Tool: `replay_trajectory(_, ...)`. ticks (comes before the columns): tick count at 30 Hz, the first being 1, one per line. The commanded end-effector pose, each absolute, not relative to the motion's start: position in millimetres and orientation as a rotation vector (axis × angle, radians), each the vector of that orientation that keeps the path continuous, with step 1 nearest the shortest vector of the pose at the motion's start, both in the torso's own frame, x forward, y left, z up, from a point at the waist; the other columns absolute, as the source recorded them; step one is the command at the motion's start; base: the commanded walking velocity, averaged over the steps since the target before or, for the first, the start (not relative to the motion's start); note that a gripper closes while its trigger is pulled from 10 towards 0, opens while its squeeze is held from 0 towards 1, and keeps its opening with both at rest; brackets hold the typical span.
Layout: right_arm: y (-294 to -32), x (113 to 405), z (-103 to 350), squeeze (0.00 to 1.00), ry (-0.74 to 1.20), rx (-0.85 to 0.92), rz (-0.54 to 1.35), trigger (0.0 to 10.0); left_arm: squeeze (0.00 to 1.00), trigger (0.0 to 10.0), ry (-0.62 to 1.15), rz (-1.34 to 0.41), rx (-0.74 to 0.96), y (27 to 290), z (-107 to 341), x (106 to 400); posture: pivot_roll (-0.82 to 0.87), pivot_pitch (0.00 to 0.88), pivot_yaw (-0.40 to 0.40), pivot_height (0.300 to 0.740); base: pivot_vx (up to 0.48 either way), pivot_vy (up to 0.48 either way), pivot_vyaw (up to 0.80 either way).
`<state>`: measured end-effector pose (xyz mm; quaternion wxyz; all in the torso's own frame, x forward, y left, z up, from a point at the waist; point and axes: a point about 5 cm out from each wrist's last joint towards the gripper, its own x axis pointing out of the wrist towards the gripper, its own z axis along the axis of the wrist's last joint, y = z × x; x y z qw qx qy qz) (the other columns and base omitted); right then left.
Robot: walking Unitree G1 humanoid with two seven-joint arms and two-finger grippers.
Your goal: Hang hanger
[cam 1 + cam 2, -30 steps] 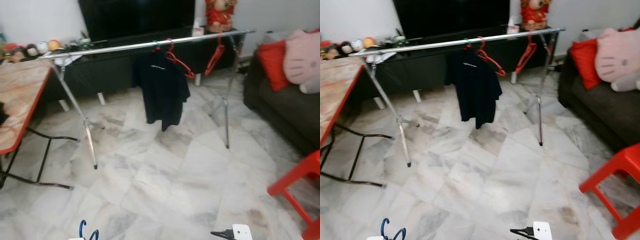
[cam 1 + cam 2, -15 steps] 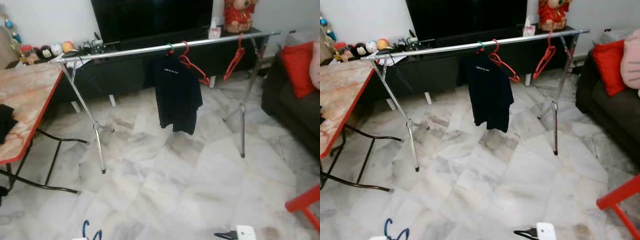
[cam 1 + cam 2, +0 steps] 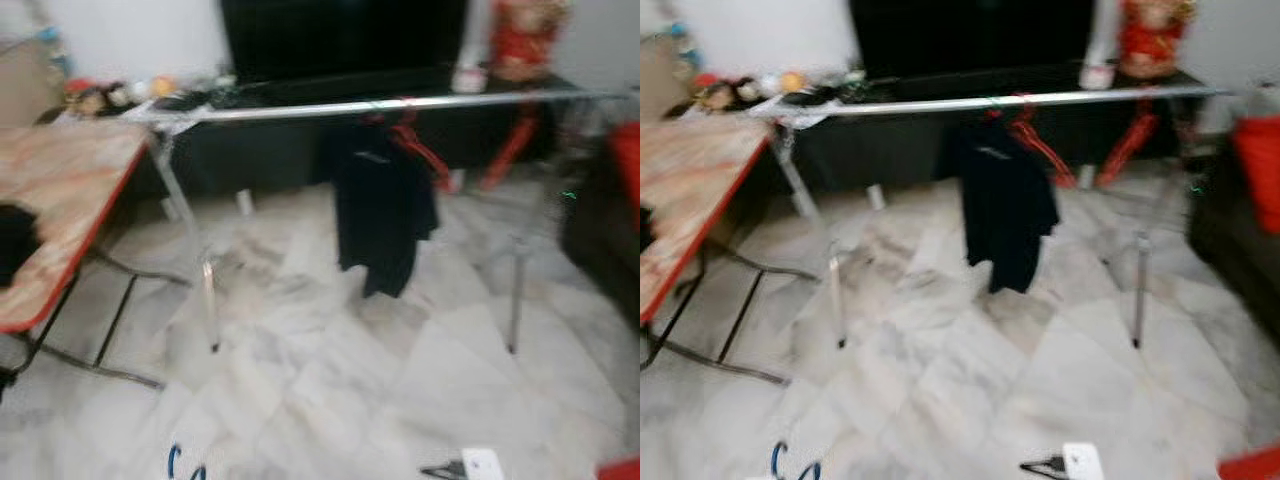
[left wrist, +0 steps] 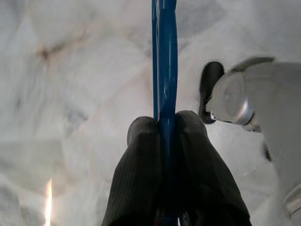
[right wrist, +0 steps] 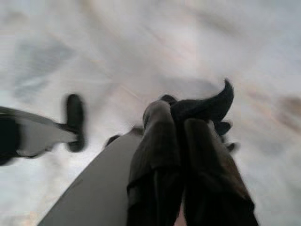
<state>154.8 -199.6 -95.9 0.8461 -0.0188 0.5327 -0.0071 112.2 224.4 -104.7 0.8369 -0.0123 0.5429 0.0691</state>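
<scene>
Left gripper (image 4: 165, 123): both black fingers pressed flat against a blue hanger (image 4: 164, 56), which stands between them and runs out over the marble floor (image 4: 70, 70). In the head views the hanger's blue hook (image 3: 176, 462) shows at the bottom edge, low and well short of the rail.

Right gripper (image 5: 176, 117): fingers drawn together with a dark curved piece at their tips; motion blur leaves it unclear whether this is a held object or part of the hand.

Drying rack (image 3: 400, 104): its silver rail spans the scene at mid distance. On it hang a black shirt (image 3: 383, 205) and red hangers (image 3: 418, 150).

Change noted: over the last second the whole scene has slid rightward in the head views and blurred, and the folding table (image 3: 60, 215) at the robot's left takes up more of the picture. This is camera movement, so the robot is walking or turning; the rack itself has not shifted.

Assessment: the approach is under way and the hanging not yet begun. Free rail lies to the left of the shirt.
</scene>
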Motion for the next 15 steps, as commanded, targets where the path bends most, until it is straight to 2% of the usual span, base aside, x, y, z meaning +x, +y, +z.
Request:
replay_trajectory(1,-206.0,149.9,-96.7,0.00,1.133,-0.052,-0.024,10.0,0.00,10.0,1.139,0.138,-0.018,220.9,-104.2,116.5,-0.11,0.000,0.069,0.740,0.000,0.000,0.80)
replay_trajectory(10,-206.9,150.8,-96.2,0.00,1.133,-0.054,-0.028,10.0,0.00,10.0,1.132,0.126,-0.024,210.0,-104.5,123.2,-0.11,0.000,0.063,0.740,0.000,0.000,0.80)
replay_trajectory(13,-206.8,150.4,-96.4,0.00,1.135,-0.047,-0.033,10.0,0.00,10.0,1.130,0.123,-0.029,208.5,-104.5,124.3,-0.11,0.000,0.063,0.740,0.000,0.000,0.65)
replay_trajectory(15,-207.5,150.1,-96.4,0.00,1.135,-0.036,-0.048,10.0,0.00,10.0,1.130,0.115,-0.029,206.3,-104.2,126.5,-0.11,0.000,0.059,0.740,0.000,0.000,0.00)
